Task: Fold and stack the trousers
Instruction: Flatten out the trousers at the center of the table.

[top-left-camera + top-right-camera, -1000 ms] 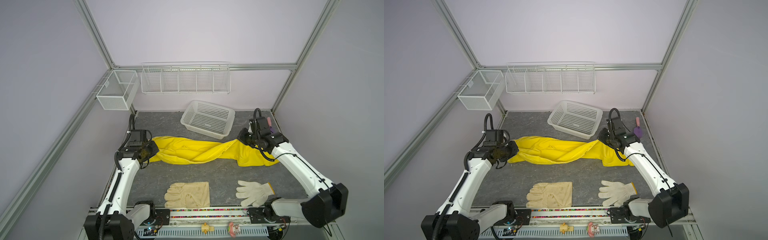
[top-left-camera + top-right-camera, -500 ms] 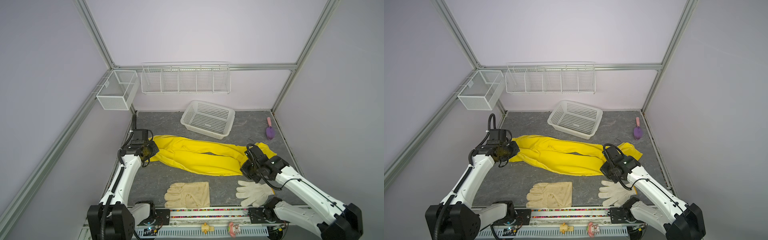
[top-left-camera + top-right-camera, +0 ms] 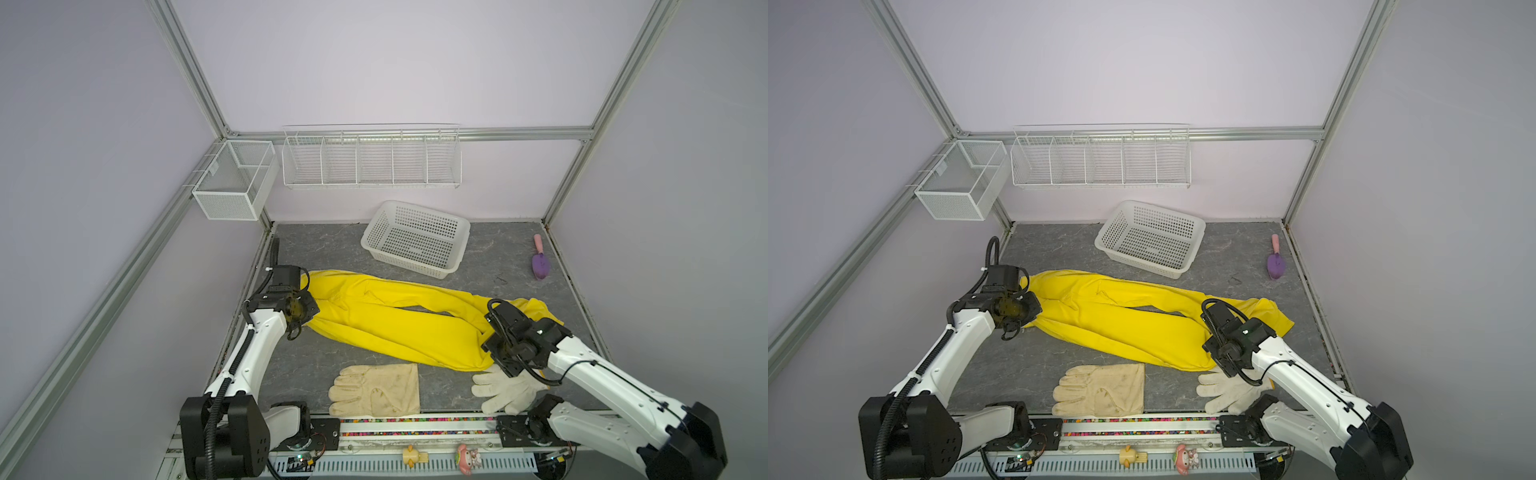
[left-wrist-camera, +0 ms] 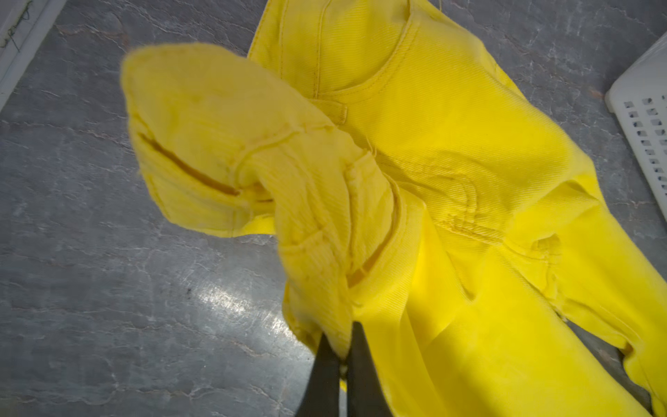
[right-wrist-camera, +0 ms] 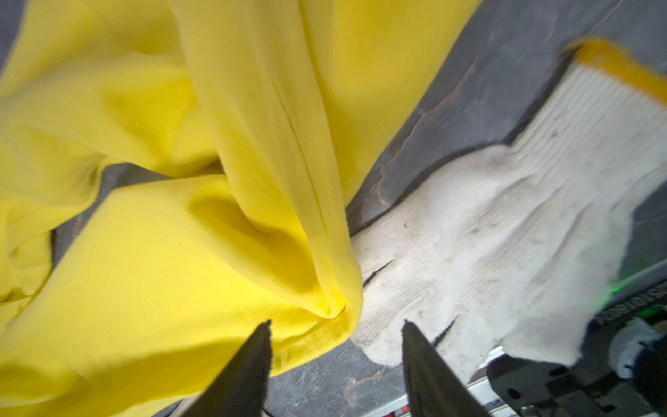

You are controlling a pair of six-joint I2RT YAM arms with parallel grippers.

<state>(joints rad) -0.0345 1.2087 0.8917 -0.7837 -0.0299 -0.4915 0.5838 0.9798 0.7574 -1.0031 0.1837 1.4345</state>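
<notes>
– Left wrist view is showing the left claw (image 4: 339,343) clamping shut on a bunched piece of waistband of the trousers (image 4: 451,151), and that corner seems to be riding slightly above the counter (image 4: 108,289)
– Why is it gripping there?
– I am judging that it is pinning the waist end so the cloth is not sliding while the legs are being arranged. In both top views the trousers are lying stretched across the middle of the counter, waist at the left claw, both legs running rightward
– Is the cream leather glove (image 3: 376,390) touching them?
– No, it is lying apart, near the counter's front edge
– What is the right claw (image 5: 335,328) doing?
– It is hovering over the end of the near leg with its jaws standing apart, gripping nothing. In the right wrist view the cuff is sitting just beyond the fingertips (image 5: 258,353), not between them, and is touching the white knitted glove (image 5: 487,234)
– So the fold is not being made yet?
– I am reading it that way: the trousers are lying full length, unfolded, and the next grasp is risking catching the glove along with the cuff
</notes>
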